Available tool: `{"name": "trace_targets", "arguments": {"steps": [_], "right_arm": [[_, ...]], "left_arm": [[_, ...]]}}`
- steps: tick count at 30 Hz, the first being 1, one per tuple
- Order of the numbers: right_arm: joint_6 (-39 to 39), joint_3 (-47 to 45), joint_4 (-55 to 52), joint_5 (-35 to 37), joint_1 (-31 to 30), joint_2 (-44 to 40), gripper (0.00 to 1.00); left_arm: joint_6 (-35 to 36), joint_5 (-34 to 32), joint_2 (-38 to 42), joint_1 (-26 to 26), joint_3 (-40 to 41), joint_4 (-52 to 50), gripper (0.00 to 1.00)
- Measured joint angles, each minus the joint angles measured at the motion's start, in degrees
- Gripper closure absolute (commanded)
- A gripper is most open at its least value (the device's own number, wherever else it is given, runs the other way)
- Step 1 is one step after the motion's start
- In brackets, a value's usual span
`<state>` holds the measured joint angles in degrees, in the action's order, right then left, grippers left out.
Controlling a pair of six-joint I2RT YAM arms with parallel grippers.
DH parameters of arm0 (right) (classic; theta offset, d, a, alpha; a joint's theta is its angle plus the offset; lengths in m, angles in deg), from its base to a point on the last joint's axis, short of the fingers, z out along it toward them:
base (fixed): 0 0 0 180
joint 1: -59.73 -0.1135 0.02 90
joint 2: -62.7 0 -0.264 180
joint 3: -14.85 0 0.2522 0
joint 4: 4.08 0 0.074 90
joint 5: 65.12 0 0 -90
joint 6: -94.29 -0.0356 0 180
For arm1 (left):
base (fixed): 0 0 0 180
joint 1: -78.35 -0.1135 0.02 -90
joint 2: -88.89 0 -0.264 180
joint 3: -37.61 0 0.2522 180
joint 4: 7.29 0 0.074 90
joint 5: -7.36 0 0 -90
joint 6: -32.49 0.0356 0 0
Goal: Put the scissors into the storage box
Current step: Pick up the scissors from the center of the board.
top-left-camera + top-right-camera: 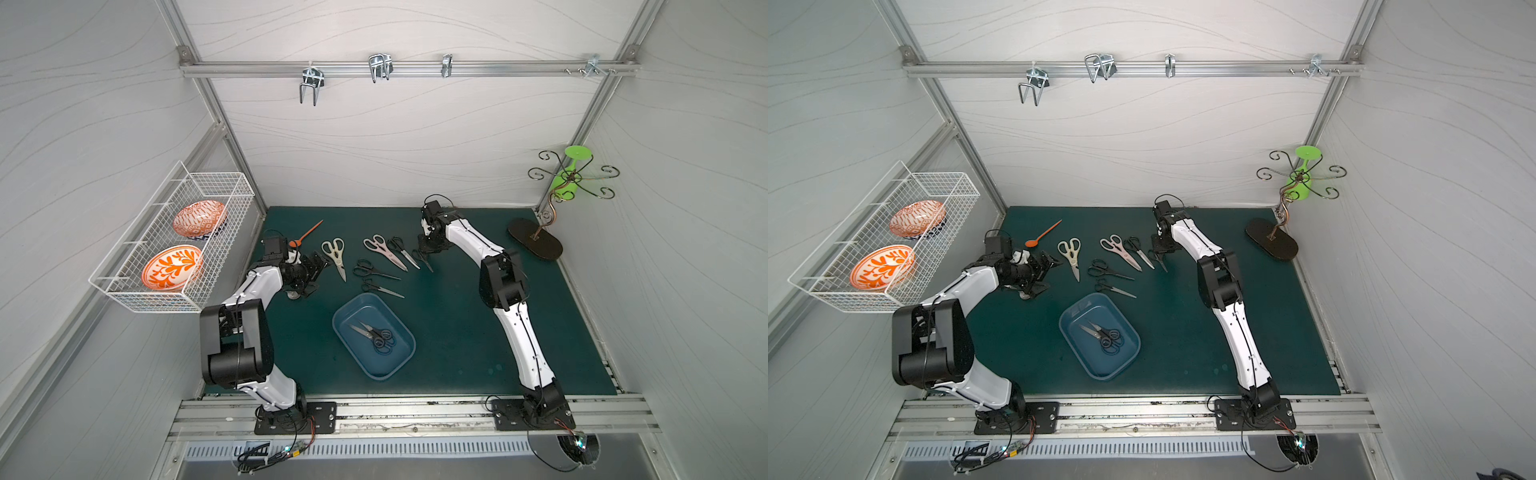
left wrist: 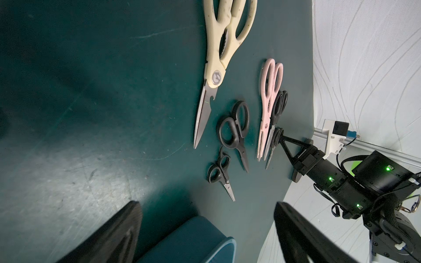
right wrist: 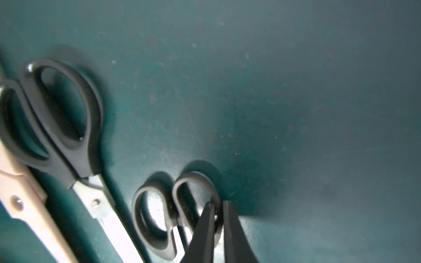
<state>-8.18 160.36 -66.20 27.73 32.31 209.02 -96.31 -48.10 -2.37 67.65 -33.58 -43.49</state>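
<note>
Several scissors lie on the green mat: cream-handled shears (image 1: 334,253), pink-handled shears (image 1: 382,249), and black-handled pairs (image 1: 372,270) beside them. My right gripper (image 3: 217,205) is shut on one handle ring of a small black-handled pair (image 3: 159,218), which lies on the mat at the right end of the row (image 1: 423,258). The blue storage box (image 1: 360,309) sits nearer the front with two black-handled pairs (image 1: 376,334) inside. My left gripper (image 2: 206,203) hovers open and empty left of the cream shears, with the box rim (image 2: 193,241) below its fingers.
An orange spoon (image 1: 307,235) lies at the back left of the mat. A white wire basket (image 1: 174,241) holding two orange bowls hangs on the left wall. A black-based hook stand (image 1: 536,241) with a green glass (image 1: 567,174) stands at the back right.
</note>
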Motion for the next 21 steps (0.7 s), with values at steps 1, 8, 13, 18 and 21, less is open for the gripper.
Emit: {"name": "trace_targets", "arguments": {"steps": [1,8,13,18,21], "right_arm": [[0.00,0.00,-0.02,0.00,0.00,0.00,0.94],[0.11,0.00,-0.04,0.11,0.00,0.00,1.00],[1.05,0.00,-0.02,0.15,0.09,-0.02,1.00],[2.10,-0.15,-0.44,0.04,0.83,-0.68,1.00],[2.51,-0.52,-0.90,-0.61,1.70,-2.38,1.00]], "left_arm": [[0.00,-0.02,0.00,0.00,0.00,0.00,0.05],[0.00,0.00,0.00,0.00,0.00,0.00,0.05],[0.00,0.00,0.00,0.00,0.00,0.00,0.05],[0.00,-0.02,0.00,0.00,0.00,0.00,0.05],[0.00,-0.02,0.00,0.00,0.00,0.00,0.05]]}}
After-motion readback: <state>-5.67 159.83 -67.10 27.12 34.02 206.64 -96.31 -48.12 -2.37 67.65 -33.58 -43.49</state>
